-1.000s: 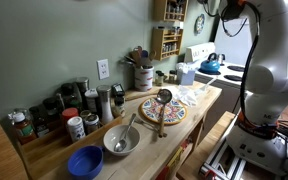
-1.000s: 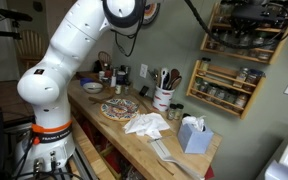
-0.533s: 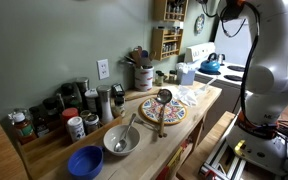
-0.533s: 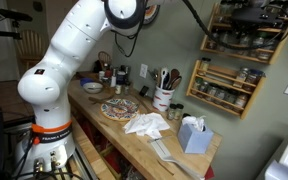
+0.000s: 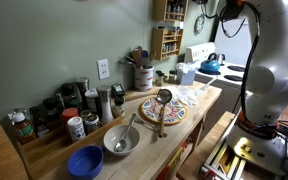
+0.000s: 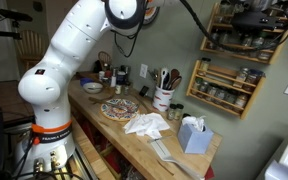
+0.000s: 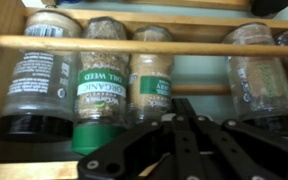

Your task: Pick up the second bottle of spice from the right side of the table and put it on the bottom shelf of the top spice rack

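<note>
Nothing has visibly shifted since half a second ago: the pincer stays raised in front of the top spice rack, high on the wall at the far right of the desk. From the wrist view its dark linkage fills the lower middle of the picture, and its jaws are shut, with no bottle between them. Just beyond it a row of spice bottles stands upright behind a wooden rail: a dark-labelled jar on the left, two green-labelled bottles side by side in the middle, and a pale jar on the right. Which of these is the task's bottle cannot be told, nor which shelf of the rack they stand on. Below, in an exterior view, a second wooden rack hangs under the first. On the desk lie a patterned plate, a grey bowl and a blue bowl, with a cluster of jars at the far left.
</note>
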Motion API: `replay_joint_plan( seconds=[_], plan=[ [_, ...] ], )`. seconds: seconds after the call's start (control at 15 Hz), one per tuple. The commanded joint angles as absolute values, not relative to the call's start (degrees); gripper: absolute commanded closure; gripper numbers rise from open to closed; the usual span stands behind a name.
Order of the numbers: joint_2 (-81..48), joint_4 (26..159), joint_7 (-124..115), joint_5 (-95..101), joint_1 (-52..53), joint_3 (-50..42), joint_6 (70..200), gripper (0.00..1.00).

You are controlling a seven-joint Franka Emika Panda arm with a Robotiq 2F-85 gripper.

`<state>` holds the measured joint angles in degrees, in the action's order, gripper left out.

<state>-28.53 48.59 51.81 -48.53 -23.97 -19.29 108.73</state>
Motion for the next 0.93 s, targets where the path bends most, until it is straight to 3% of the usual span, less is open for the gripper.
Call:
replay_joint_plan(
  seconds=[0.0, 0.87],
  plan=[
    [-27.14, 51.26, 53.36, -50.27, -24.21, -18.43, 108.92, 1.00],
    [-26.28, 50.31, 58.57, -54.37, -29.27, -17.46, 97.17, 1.00]
  ],
)
